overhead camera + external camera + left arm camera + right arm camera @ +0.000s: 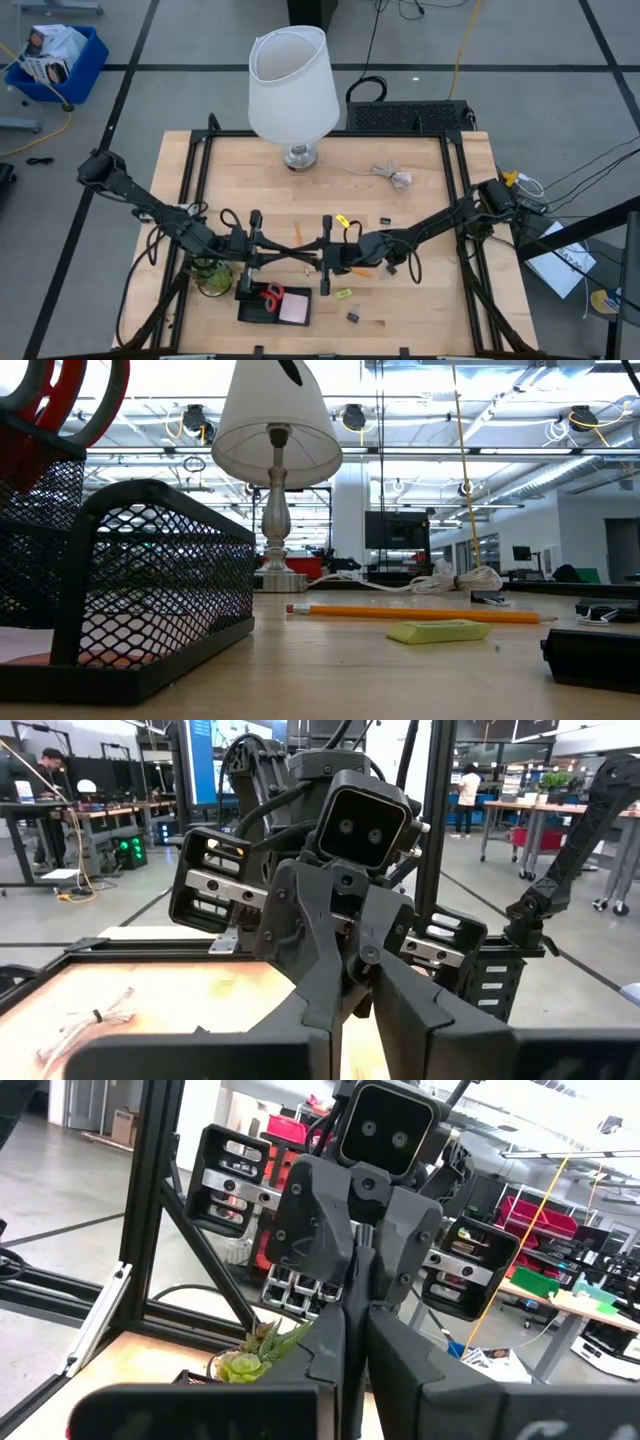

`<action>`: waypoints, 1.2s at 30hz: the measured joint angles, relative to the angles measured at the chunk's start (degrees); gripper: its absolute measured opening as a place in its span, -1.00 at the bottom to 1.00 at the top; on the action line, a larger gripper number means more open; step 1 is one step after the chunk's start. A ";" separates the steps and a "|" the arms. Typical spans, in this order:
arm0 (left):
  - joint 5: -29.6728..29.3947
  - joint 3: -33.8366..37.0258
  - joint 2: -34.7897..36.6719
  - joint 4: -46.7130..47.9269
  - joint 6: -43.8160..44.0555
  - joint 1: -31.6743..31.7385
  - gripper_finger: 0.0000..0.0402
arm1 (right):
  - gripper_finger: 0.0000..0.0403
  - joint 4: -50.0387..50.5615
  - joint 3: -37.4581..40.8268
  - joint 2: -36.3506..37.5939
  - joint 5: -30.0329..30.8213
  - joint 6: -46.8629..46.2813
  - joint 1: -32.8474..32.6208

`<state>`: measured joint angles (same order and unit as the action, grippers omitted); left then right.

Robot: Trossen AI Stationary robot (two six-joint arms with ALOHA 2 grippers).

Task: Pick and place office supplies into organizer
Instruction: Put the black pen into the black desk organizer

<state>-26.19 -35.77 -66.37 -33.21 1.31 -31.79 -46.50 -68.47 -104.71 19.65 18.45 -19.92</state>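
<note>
- We see the left gripper (268, 252) and the right gripper (318, 253) facing each other tip to tip above the middle of the bench (430, 290).
- The left jaws are slightly open and the right jaws are clenched; we cannot tell if something thin is held between them.
- The organizer (250, 305) sits near the front edge, with red scissors (272, 294) and a pink pad (294, 309) inside.
- A pencil (420, 614) and a yellow-green piece (438, 631) lie on the bench.

Table layout, high view.
Lamp (293, 85) upper centre; organizer (262, 304) lower centre, scissors (272, 294) and sticky pad (294, 310) in it; plant (212, 277) at its left.
</note>
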 joint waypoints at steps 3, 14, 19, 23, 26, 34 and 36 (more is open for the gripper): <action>0.14 0.00 0.00 -0.02 0.76 0.00 -0.72 | -0.85 0.02 0.00 0.00 -0.20 0.46 0.00; 0.54 0.00 -0.02 1.04 2.79 -0.66 -0.84 | -0.34 0.90 0.00 0.00 -0.34 3.90 -1.40; 0.48 0.00 -0.04 1.32 4.83 -1.28 -0.77 | -0.11 5.10 0.00 0.04 2.60 3.14 -2.14; -0.40 0.02 -0.04 2.35 5.79 -1.64 -0.75 | -0.03 8.37 -0.02 0.07 11.78 5.74 -4.22; -0.87 0.02 -0.04 3.65 6.60 -2.12 -0.84 | -0.02 9.16 -0.02 0.07 17.30 9.73 -6.41; -1.93 0.02 -0.04 8.02 10.05 -5.53 -0.78 | -0.10 7.65 -0.02 0.07 30.54 18.24 -13.45; -1.87 0.02 -0.04 8.67 11.05 -7.36 -0.71 | -0.11 8.39 -0.02 0.07 34.77 19.05 -14.67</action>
<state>-28.06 -35.75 -66.41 -24.54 12.36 -39.15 -38.11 -68.49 -104.64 54.42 37.50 -34.59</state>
